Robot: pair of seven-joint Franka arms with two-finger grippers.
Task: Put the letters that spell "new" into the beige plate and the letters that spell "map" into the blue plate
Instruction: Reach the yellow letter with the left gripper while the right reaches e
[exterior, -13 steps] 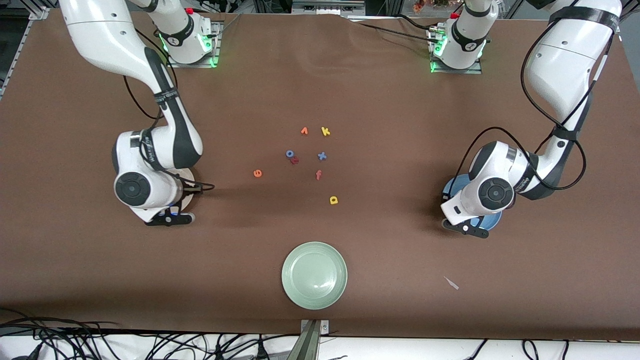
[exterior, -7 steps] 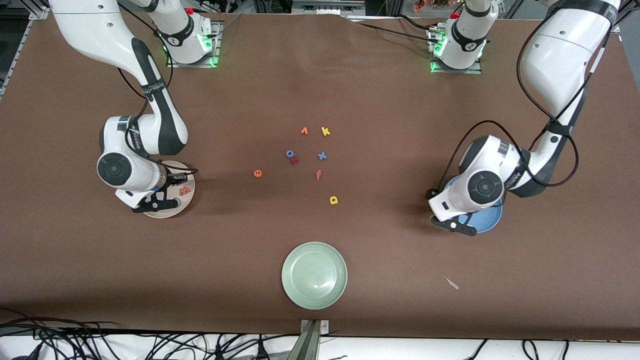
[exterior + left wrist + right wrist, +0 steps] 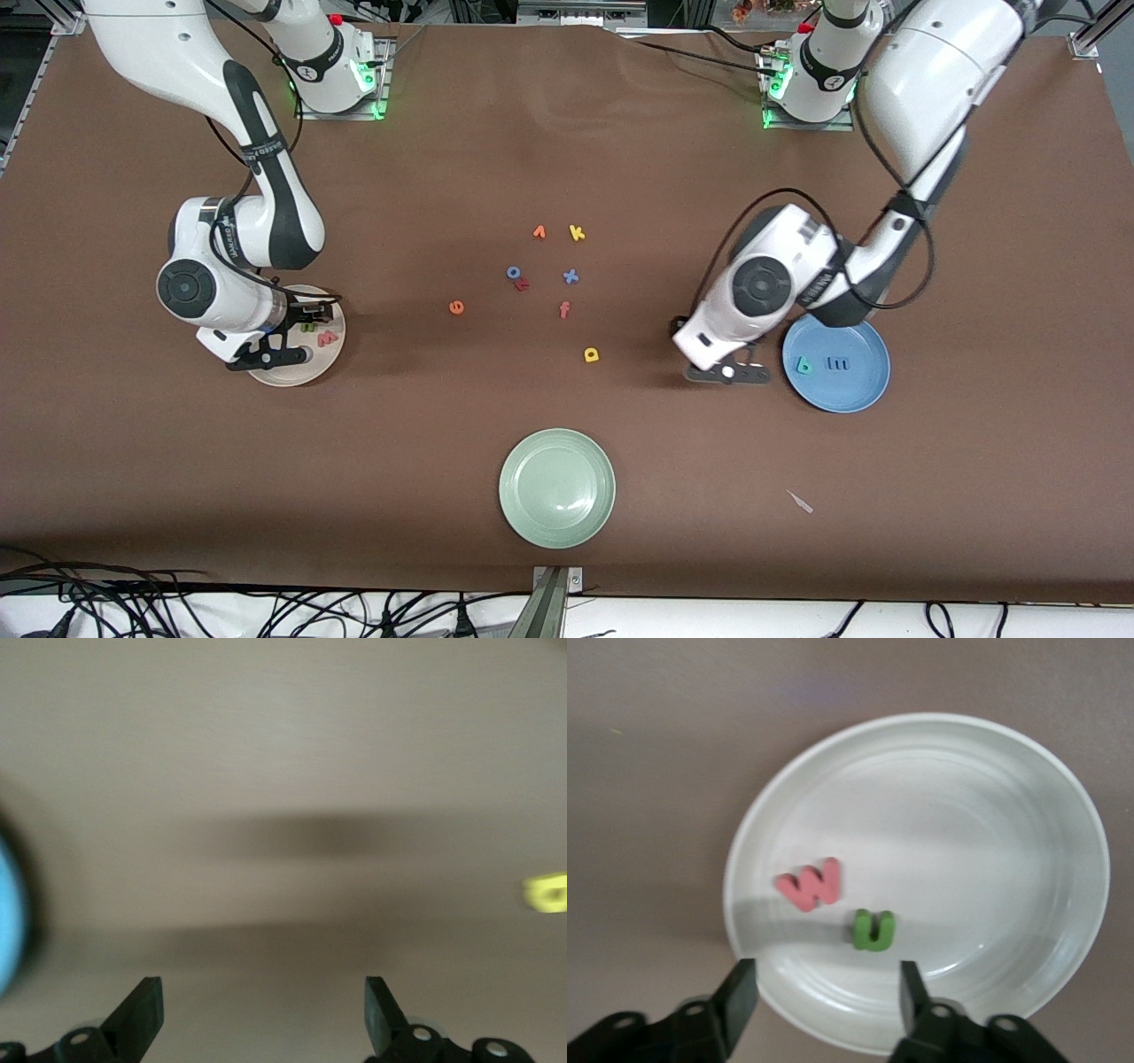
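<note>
The blue plate [image 3: 835, 364], earlier masked by the left gripper [image 3: 726, 374], is now uncovered, with the b [image 3: 803, 364] and m [image 3: 837, 362] inside; that gripper, jaws spread and empty, has been shifted toward 9 o'clock. On the beige plate [image 3: 297, 372], the n [image 3: 874, 930] is now seen beside the w [image 3: 810, 885], under the released right gripper [image 3: 824, 992].

beige plate [image 3: 306, 372]: partly hidden by right arm | blue plate [image 3: 7, 912]: blurred, cut by frame edge
</note>
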